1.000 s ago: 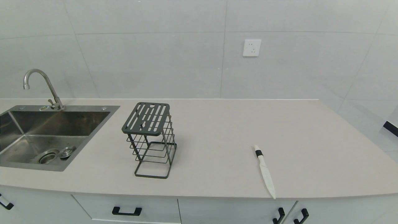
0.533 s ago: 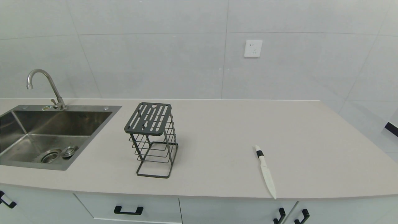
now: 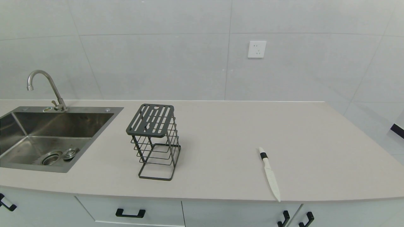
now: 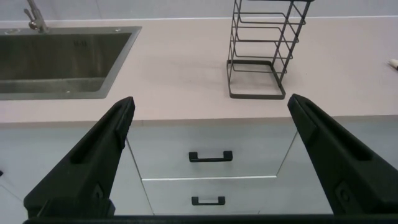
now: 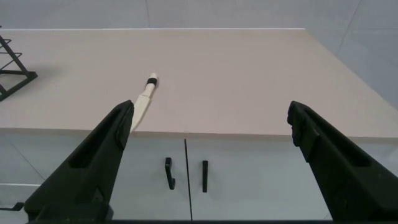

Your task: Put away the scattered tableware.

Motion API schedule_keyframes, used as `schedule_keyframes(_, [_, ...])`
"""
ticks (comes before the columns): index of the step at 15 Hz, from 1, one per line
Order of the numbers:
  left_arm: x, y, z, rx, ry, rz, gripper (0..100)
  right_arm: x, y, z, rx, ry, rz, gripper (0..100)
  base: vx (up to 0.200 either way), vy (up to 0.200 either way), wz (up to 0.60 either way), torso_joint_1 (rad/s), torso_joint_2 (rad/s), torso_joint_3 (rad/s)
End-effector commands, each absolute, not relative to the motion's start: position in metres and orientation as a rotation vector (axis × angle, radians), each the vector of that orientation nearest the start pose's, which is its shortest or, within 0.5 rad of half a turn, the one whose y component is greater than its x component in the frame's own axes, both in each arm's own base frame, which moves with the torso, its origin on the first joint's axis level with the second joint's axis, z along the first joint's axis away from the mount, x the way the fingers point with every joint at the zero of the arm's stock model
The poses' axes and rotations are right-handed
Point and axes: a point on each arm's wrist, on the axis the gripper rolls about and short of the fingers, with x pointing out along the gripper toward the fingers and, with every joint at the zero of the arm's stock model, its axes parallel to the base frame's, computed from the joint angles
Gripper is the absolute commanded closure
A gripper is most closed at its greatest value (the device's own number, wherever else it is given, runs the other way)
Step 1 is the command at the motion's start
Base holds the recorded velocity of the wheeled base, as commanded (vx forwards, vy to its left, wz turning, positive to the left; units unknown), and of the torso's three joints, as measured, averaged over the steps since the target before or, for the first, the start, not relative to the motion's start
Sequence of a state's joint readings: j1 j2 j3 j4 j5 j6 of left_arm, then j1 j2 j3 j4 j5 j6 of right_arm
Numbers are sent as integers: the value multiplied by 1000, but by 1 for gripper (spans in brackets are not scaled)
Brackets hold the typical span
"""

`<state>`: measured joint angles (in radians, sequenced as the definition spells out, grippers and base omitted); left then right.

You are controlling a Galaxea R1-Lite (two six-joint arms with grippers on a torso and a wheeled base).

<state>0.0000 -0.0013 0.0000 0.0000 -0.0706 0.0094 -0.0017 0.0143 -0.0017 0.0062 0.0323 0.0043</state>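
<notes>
A white knife [image 3: 269,172] with a black band lies on the counter at the front right, its tip at the counter's front edge; it also shows in the right wrist view as the knife [image 5: 143,103]. A black wire rack [image 3: 154,140] with a slotted top stands mid-counter, and its base, the rack [image 4: 260,53], shows in the left wrist view. My left gripper [image 4: 210,118] hangs open in front of the cabinet drawers, higher than the counter edge. My right gripper [image 5: 209,118] is open too, high before the cabinet, nearer than the knife.
A steel sink [image 3: 19,156] with a curved tap [image 3: 42,86] takes the counter's left end. Black drawer and door handles [image 3: 130,213] line the cabinet front. A wall socket [image 3: 257,49] sits above the counter. Bare counter [image 3: 221,138] lies between rack and knife.
The head camera shifted slightly between one second ago and half a second ago, so the whole picture slid a little right. Rack and knife have stayed where they were.
</notes>
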Motion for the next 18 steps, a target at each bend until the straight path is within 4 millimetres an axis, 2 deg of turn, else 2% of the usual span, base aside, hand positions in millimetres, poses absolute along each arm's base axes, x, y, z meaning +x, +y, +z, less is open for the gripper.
schedule_keyframes(1, [-23, -2, 75, 9, 0, -71, 0, -22, 1, 76, 3, 18, 28, 0, 0, 0, 0, 0, 0, 0])
schedule_keyframes(5, [-23, -2, 75, 9, 0, -71, 0, -22, 1, 76, 3, 18, 28, 0, 0, 0, 0, 143, -1, 141])
schedule_keyframes(14, [-23, -2, 75, 9, 0, -71, 0, -22, 1, 76, 3, 18, 29, 0, 0, 0, 0, 324, -58, 261])
schedule_keyframes(18, [-23, -2, 75, 9, 0, -69, 0, -22, 1, 76, 3, 18, 28, 0, 0, 0, 0, 103, -32, 64])
